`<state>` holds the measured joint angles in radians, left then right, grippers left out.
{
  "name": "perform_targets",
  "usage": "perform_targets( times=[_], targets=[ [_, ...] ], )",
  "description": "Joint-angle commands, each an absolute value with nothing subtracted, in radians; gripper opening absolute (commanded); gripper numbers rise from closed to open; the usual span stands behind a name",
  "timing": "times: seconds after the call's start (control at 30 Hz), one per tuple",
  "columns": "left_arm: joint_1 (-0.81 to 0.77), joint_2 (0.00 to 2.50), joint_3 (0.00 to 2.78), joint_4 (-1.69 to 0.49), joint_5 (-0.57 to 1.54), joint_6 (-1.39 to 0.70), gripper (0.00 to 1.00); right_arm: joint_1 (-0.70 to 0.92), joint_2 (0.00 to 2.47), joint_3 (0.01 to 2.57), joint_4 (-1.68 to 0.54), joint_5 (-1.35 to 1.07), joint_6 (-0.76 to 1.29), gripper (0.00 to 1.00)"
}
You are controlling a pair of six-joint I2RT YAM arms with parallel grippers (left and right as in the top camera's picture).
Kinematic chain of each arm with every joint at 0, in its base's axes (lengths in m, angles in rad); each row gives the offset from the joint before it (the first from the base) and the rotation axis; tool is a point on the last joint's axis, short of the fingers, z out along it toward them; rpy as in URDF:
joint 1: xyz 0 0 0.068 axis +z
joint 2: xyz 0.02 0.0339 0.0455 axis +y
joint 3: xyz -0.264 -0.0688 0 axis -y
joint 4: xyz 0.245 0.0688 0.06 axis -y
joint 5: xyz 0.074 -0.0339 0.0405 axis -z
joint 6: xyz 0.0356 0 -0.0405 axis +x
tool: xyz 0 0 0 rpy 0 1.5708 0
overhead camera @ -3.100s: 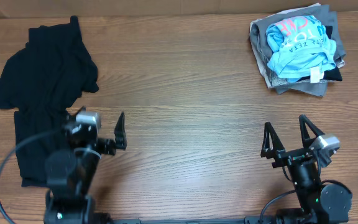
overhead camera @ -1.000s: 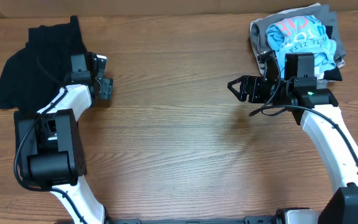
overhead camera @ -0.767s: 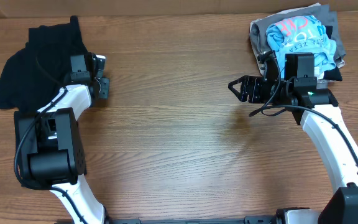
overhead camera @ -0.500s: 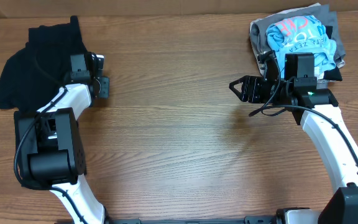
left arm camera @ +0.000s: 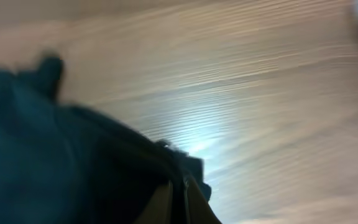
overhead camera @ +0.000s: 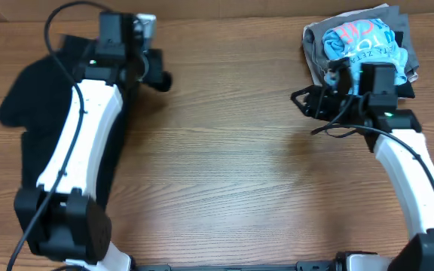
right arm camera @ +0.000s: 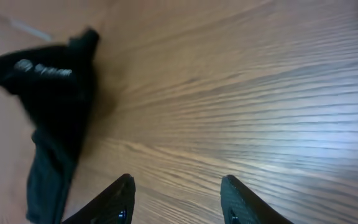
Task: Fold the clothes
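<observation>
Black cloth fills the far left of the table [overhead camera: 224, 165] – that is the black shirt [overhead camera: 22, 105], lying crumpled, with the left arm stretched out over it toward the far edge. The left gripper [overhead camera: 157, 77] sits just past the shirt's right-hand edge, over the wood. On the left wrist view the picture is badly smeared, but we see the fingers [left arm camera: 161, 204] drawn close together with dark fabric [left arm camera: 55, 155] bunched right up against them, so it looks like a pinch on the shirt's edge (we would not swear to it through that blur).

Over on the right the right gripper [overhead camera: 301, 102] hangs above bare wood with its fingers about half open and nothing between them – the right wrist camera shows the two tips [right arm camera: 122, 198] apart over the grain. Just behind that arm, at the far right corner, sits the pile: the light blue shirt [overhead camera: 368, 49] with pink lettering on top of the grey and tan garments [overhead camera: 399, 22]. The black shirt and the pile lie well apart, at opposite ends of the table.
</observation>
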<state>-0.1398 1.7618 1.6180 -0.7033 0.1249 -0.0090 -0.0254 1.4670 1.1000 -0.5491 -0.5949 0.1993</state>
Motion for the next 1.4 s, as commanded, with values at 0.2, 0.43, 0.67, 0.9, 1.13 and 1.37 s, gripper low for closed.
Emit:
perform_targets(
  times=[0.2, 0.43, 0.67, 0.9, 1.13, 1.37],
  targets=[
    [-0.402, 1.768, 1.652, -0.775, 0.290, -0.044, 0.04, -0.189, 1.325, 1.137, -0.643, -0.597, 0.236, 0.48],
    [-0.609, 1.863, 1.652, -0.902, 0.310, -0.049, 0.05, -0.260, 1.322, 1.137, -0.704, -0.596, 0.205, 0.49],
    [-0.754, 1.978, 1.651, -0.924, 0.420, -0.049, 0.13, -0.260, 1.322, 1.138, -0.701, -0.564, 0.189, 0.49],
    [-0.838, 2.001, 1.652, -0.933, 0.474, -0.049, 0.25, -0.311, 1.322, 1.166, -0.699, -0.561, 0.186, 0.49],
    [-0.842, 1.998, 1.678, -1.070, 0.475, -0.017, 1.00, -0.344, 1.322, 1.221, -0.698, -0.563, 0.182, 0.49],
    [-0.692, 1.972, 1.887, -1.326, 0.367, 0.000, 1.00, -0.285, 1.331, 1.230, -0.655, -0.561, 0.182, 0.49]
  ],
)
